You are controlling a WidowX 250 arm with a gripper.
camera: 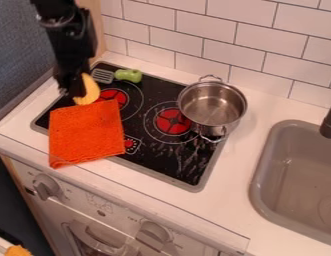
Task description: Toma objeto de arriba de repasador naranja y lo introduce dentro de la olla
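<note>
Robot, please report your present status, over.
Black gripper at yellow curved toy, grip unclear. Toy at orange cloth's far edge. Path to open silver metal pot looks unobstructed.

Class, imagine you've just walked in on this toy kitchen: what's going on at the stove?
A black robot gripper is down at a curved yellow object, perhaps a toy banana, by the top edge of the orange cloth on the stove. Whether it has hold of the object is hard to tell. The yellow object is outside the metal pot, which stands at the stove's right side. A green-handled slotted spatula lies behind, near the wall.
</note>
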